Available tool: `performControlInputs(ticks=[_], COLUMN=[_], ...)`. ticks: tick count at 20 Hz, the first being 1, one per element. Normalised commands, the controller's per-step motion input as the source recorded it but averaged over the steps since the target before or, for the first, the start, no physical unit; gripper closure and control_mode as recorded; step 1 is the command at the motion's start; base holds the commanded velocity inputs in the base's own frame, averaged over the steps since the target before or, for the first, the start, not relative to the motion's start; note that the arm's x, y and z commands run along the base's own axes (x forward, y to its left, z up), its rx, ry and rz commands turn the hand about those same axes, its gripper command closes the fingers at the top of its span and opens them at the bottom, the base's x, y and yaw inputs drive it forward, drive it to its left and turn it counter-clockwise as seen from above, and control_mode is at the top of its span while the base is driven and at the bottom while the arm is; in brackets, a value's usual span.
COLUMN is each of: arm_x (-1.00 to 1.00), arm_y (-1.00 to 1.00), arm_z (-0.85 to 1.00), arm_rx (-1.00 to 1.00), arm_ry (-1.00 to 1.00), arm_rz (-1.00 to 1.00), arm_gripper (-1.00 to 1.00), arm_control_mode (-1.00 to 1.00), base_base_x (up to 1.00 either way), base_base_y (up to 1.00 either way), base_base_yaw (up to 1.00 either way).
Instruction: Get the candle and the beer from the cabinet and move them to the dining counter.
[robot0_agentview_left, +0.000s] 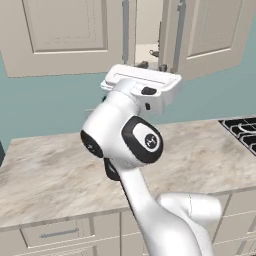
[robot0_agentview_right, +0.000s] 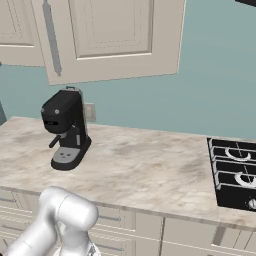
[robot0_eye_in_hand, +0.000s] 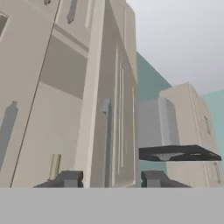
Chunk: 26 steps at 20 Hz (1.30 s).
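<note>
The cabinet (robot0_agentview_left: 65, 30) hangs above the worktop, its right door (robot0_agentview_left: 200, 30) swung partly open. In the gap, a small dark thing (robot0_agentview_left: 155, 52) stands on the light shelf; I cannot tell what it is. My gripper (robot0_agentview_left: 152, 66) is raised to the bottom of that gap. In the hand view the gripper (robot0_eye_in_hand: 110, 178) is open, its fingertips (robot0_eye_in_hand: 65, 178) apart, and the door's edge (robot0_eye_in_hand: 109, 109) with its grey handle rises just beyond them. A slim beige stick, likely the candle (robot0_eye_in_hand: 54, 166), shows inside to the left. The beer and the dining counter are out of view.
A marbled worktop (robot0_agentview_left: 45, 170) with drawers runs below the cabinet. A black coffee machine (robot0_agentview_right: 65, 130) stands on it at the left, a black stove (robot0_agentview_right: 235, 172) at the right. A dark range hood (robot0_eye_in_hand: 179, 153) hangs beyond the open door.
</note>
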Motion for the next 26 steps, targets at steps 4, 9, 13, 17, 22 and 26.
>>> performControlInputs(ticks=[4, 9, 13, 17, 22, 26], arm_x=[0.89, 0.79, 0.33, 0.34, 0.23, 0.18], arm_y=[0.28, -0.03, 0.0, -0.07, -0.3, -0.2], arm_z=[0.0, 0.0, 0.0, 0.0, 0.0, 0.0], arm_rx=[0.02, 0.07, 0.0, 0.02, 0.06, 0.04], arm_ry=[0.0, 0.01, 0.0, 0.0, 0.0, 0.0], arm_rz=[-0.02, 0.06, -0.06, -0.12, -0.2, -0.2], arm_gripper=[-1.0, -1.0, -1.0, -1.0, -1.0, -1.0], arm_control_mode=[-1.0, -1.0, -1.0, -1.0, -1.0, -1.0], base_base_x=[0.0, 0.0, 0.0, 0.0, 0.0, 0.0], base_base_y=[0.0, 0.0, 0.0, 0.0, 0.0, 0.0], base_base_yaw=[0.0, 0.0, 0.0, 0.0, 0.0, 0.0])
